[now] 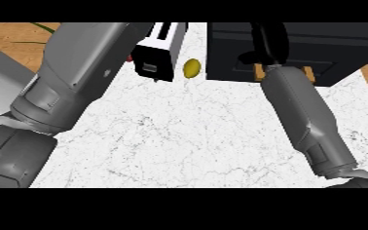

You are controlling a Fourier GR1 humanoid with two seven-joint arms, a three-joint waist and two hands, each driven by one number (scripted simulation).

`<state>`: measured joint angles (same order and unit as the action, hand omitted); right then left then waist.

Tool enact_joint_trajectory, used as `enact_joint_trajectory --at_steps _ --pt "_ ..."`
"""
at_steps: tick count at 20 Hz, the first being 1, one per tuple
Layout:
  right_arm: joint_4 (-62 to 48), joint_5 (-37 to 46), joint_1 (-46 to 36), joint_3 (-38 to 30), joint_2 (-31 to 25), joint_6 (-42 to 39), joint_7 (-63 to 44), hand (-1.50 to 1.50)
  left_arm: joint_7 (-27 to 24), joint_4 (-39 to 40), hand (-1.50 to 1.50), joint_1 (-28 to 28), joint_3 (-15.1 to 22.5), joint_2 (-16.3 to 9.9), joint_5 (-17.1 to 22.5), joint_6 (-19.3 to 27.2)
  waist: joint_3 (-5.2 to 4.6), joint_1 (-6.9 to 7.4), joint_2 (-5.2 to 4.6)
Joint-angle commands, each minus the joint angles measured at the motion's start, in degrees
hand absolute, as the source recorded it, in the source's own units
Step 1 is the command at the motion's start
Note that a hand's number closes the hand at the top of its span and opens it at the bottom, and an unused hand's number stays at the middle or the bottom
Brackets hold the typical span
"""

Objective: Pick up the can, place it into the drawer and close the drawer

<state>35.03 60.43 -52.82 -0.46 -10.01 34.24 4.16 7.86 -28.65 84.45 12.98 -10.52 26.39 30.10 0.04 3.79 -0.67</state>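
Note:
A black drawer unit [323, 48] stands at the counter's far right, with two small tan pieces on its near face. My right forearm reaches up to it, and my black right hand [264, 41] lies over its dark top, hard to make out against the black. No can shows clearly. A small red bit [130, 57] peeks out beside my left forearm [79, 73], and I cannot tell what it is. My left forearm fills the left side, and its hand runs out of the view at the top.
A black and white toaster-like appliance [161, 48] stands at the back centre. A small yellow oval object [191, 68] lies between it and the drawer unit. White marble counter [187, 136] spreads between my forearms. Wooden floor [22, 39] shows at the top left.

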Motion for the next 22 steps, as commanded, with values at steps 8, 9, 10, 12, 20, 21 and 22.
enact_joint_trajectory --at_steps 8,9,10,12,20,21,22 --pt "-14.17 1.29 -14.29 -3.80 -1.08 4.15 -1.14 -1.50 4.83 -8.71 -1.50 -5.74 1.30 -3.64 -0.80 -2.08 -0.01 2.23 -0.40" --pt "-14.49 1.32 -12.95 -3.93 -2.17 5.57 0.47 -1.50 4.84 -11.01 -1.50 -7.52 2.30 -2.75 -1.20 -1.18 0.00 3.12 -0.17" --pt "-14.97 0.64 -15.14 -4.56 -1.44 4.17 -0.64 -1.50 5.02 -11.54 -1.50 -7.11 1.89 -3.72 -0.98 -1.62 -0.01 3.83 -0.38" --pt "-15.29 -0.63 -15.95 -5.60 -1.98 3.78 1.21 -1.50 4.03 -13.38 -1.50 -10.15 2.44 -4.15 -1.29 -2.59 0.00 2.92 -0.36" --pt "-14.93 -6.74 -17.68 -10.70 0.10 2.45 7.72 -1.50 5.85 -19.87 -1.50 -14.62 2.39 -6.53 -0.91 -2.71 0.05 3.17 -0.12" --pt "-14.45 -6.94 -17.98 -10.76 -0.10 2.01 9.22 -1.50 7.14 -20.56 -1.50 -15.15 2.31 -7.06 -0.74 -2.54 0.05 2.43 0.18" --pt "-15.44 -6.09 -18.23 -10.45 1.54 4.17 8.12 -1.50 7.63 -20.80 -1.50 -13.89 2.42 -7.51 -0.96 -3.05 0.07 3.12 -0.33"
